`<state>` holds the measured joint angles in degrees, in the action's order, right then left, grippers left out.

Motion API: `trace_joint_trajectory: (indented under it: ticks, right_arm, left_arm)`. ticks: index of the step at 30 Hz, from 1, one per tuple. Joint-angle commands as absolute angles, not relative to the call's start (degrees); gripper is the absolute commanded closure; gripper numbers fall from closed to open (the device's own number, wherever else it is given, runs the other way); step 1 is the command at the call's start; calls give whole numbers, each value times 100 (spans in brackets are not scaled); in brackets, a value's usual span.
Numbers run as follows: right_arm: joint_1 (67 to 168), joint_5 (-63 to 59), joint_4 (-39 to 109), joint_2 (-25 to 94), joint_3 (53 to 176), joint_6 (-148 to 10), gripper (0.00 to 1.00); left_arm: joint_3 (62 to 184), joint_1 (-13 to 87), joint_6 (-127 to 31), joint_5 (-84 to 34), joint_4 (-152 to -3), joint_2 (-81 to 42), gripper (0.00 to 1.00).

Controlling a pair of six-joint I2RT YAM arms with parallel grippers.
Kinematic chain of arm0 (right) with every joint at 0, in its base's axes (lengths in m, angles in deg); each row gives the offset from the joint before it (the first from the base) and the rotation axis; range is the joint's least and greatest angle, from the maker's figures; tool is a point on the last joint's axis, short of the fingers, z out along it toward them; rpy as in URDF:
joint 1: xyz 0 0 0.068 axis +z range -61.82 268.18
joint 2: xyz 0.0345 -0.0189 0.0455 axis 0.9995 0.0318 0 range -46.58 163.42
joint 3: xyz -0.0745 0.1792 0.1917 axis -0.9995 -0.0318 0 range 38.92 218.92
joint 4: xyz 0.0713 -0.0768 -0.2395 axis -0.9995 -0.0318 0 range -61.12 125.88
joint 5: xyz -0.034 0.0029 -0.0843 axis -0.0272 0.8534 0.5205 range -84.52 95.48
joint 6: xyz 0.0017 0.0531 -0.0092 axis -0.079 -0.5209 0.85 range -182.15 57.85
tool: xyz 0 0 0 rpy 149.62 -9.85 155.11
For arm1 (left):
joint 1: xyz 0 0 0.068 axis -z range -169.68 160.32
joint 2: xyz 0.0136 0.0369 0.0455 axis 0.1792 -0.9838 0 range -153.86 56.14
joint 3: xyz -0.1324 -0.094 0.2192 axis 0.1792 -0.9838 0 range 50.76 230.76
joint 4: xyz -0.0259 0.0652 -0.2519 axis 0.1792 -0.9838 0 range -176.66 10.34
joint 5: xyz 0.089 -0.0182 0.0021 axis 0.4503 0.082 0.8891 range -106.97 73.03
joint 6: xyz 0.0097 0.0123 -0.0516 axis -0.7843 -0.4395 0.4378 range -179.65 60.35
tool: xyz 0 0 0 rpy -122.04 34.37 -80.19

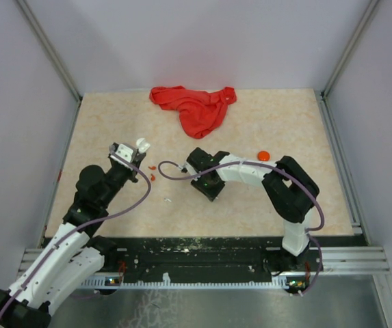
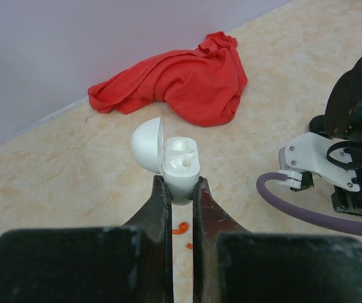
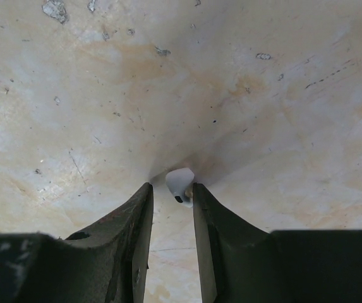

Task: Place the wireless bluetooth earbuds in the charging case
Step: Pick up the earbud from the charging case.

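My left gripper is shut on a white charging case and holds it above the table, with the case's lid open to the left. The case also shows in the top view. Two red earbuds lie on the table just right of it; one shows between the left fingers. My right gripper points down at the table with its jaws a little apart around a white earbud. The earbud touches the right finger, with a gap to the left one.
A crumpled red cloth lies at the back middle of the table. A small red round thing sits by the right arm. A tiny white piece lies on the table between the arms. A purple cable loops from the right arm.
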<state>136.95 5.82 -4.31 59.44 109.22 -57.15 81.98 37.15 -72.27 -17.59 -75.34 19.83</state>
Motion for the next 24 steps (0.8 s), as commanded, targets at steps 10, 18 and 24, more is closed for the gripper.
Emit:
trace_joint_trajectory:
  ticks: [10,18,24]
  right_arm:
    - [13763,794,-280,6205,11186,-5781,73]
    - [13761,720,-100,5531,10951,-5949,86]
    - [13764,777,281,4457,10782,-6275,91]
  left_arm:
    - [8161,3644,-7149,-2115,-7333,1904,99]
    - [8079,3650,-7149,-2915,-7184,1836,99]
    - [7951,3651,-7056,-3219,-6950,1882,99]
